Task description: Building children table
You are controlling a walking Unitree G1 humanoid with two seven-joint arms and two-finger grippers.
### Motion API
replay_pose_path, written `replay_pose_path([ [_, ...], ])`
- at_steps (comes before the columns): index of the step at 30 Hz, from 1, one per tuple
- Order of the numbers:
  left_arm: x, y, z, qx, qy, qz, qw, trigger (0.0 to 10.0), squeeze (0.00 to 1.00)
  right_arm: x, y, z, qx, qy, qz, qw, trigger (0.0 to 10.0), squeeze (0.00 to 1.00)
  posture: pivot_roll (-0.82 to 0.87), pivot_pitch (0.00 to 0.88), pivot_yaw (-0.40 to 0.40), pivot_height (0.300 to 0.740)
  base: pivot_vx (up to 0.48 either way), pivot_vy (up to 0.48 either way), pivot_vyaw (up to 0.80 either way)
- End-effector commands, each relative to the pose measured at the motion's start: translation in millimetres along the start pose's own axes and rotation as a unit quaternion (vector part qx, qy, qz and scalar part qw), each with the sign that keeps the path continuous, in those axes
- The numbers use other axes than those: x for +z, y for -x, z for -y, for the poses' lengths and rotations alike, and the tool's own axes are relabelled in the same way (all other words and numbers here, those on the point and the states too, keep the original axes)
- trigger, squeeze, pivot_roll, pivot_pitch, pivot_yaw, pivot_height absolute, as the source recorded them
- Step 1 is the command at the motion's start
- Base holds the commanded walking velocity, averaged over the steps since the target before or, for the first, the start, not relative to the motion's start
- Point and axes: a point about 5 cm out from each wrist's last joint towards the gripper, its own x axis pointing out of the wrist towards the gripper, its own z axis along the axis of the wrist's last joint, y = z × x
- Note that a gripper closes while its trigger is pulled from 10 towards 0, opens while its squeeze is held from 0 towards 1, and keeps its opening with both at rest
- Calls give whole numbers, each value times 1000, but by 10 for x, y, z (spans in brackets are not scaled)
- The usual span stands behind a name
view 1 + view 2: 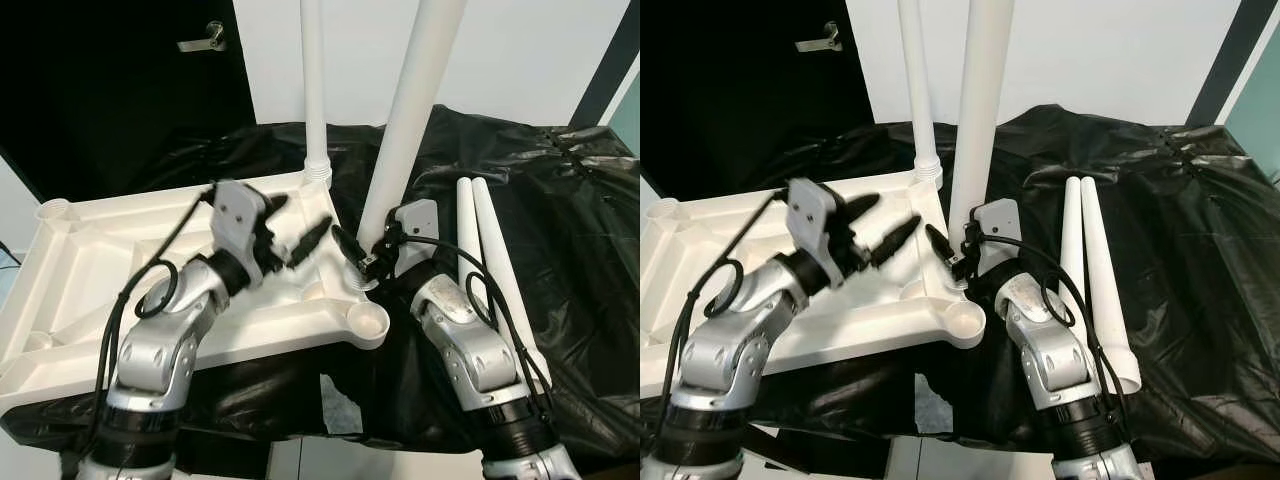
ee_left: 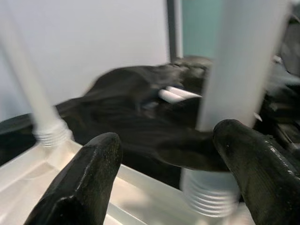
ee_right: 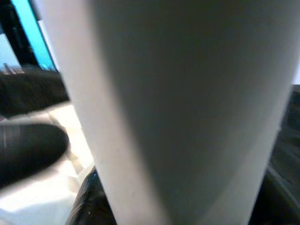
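Holding a white leg near its bottom, the right hand pinches it; the left hand hovers spread over the upside-down white table.

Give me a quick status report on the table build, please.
Right tool gripping upright leg at its base. Left tool open over tabletop. Two loose legs lie beside.

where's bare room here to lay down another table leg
Free: black sheet right of the two loose legs. Crowded: near corner of the upturned tabletop, where the left gripper, right gripper and tilted leg meet.
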Motion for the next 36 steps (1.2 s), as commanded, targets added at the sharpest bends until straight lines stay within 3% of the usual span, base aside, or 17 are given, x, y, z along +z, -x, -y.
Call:
replay_pose_path([
  [1, -27, 43, 38, -25, -13, -10, 1000, 10000, 0, 25, 13, -71, 13, -12, 12, 1000, 10000, 0, 12, 0, 9, 740, 0, 0, 0],
  [6, -215, 210, 108, -69, -36, -68, 995, 10000, 0, -145, 118, -182, 11, -54, -12, 998, 10000, 0, 20, 0, 10, 740, 0, 0, 0],
  [12, -360, 390, 201, -123, -58, -124, 983, 10000, 0, -510, 321, -114, -33, -85, -80, 993, 10000, 0, 22, 0, 15, 740, 0, 0, 0],
  [21, -549, 535, 202, -155, -77, -192, 966, 10000, 0, -559, 364, 35, -66, -71, -93, 991, 10000, 0, 17, 0, 28, 740, 0, 0, 0],
  [32, -746, 494, 103, -119, -132, -259, 950, 10000, 0, -516, 371, 138, -84, -57, -83, 991, 10000, 0, 13, 0, 32, 740, 0, 0, 0],
  [33, -810, 433, 64, -90, -132, -275, 948, 8706, 0, -501, 373, 143, -84, -52, -81, 992, 10000, 0, 17, 0, 34, 740, 0, 0, 0],
  [34, -828, 401, 51, -81, -134, -279, 947, 4706, 0, -497, 371, 145, -84, -50, -81, 992, 10000, 0, 17, 0, 34, 740, 0, 0, 0],
  [35, -828, 401, 51, -81, -134, -279, 947, 4706, 0, -497, 371, 145, -84, -50, -81, 992, 10000, 0, 17, 0, 34, 740, 0, 0, 0],
  [36, -843, 373, 33, -67, -131, -283, 948, 2588, 0, -492, 369, 147, -84, -50, -80, 992, 10000, 0, 16, 0, 33, 740, 0, 0, 0],
])
